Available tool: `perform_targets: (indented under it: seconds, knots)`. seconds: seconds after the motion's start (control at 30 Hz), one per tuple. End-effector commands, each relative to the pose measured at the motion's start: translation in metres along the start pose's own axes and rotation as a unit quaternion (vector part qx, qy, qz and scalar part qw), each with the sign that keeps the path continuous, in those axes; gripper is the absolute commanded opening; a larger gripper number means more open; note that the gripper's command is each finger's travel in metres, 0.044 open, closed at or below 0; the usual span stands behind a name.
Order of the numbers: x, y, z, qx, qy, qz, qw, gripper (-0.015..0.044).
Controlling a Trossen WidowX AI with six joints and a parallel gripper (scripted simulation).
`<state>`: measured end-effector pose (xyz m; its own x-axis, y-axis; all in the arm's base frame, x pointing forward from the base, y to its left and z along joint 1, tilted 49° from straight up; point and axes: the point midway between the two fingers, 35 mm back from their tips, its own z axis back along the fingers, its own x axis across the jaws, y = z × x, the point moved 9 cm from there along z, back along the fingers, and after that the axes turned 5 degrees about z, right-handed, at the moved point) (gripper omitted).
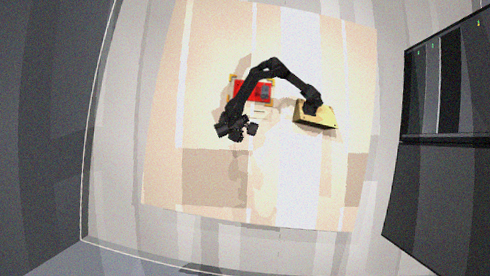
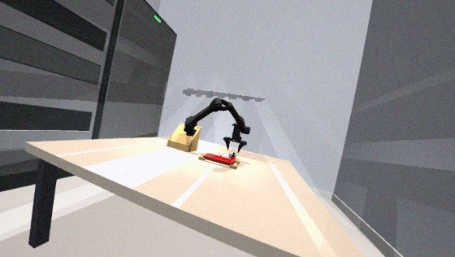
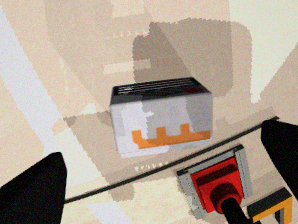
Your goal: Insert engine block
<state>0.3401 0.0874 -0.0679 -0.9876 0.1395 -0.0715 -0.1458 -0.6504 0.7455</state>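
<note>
The engine block [image 3: 162, 117] is a grey box with dark ribs on top and an orange toothed mark on its near face. It stands on the table, free of the fingers, just beyond one end of the car body. It shows small under the gripper in the exterior view [image 2: 232, 155]. The car body [image 1: 239, 85] [image 2: 217, 158] [image 3: 216, 181] is a flat red piece in a grey frame with orange corners. My gripper [image 3: 166, 147] [image 1: 238, 127] [image 2: 235, 147] is open wide and empty, raised above the block, with one finger on each side of it.
The arm's tan base block [image 1: 317, 116] [image 2: 184, 140] stands behind the car body. A thin dark line [image 3: 125, 182] crosses the table in front of the engine block. Dark cabinets [image 1: 467, 122] stand beside the table [image 1: 287, 183].
</note>
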Motion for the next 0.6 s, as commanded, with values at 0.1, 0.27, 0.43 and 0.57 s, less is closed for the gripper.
perform_targets:
  seconds: [0.1, 0.27, 0.43, 0.57]
  knots:
    - [0.000, 0.000, -0.001, 0.000, 0.000, 0.001, 1.000, 0.0440]
    - [0.000, 0.000, -0.001, 0.000, 0.000, 0.001, 1.000, 0.0440]
    - [-0.001, 0.000, 0.032, -0.003, -0.002, -0.007, 1.000, 0.0440]
    - [-0.001, 0.001, 0.042, -0.003, -0.002, -0.009, 1.000, 0.0440]
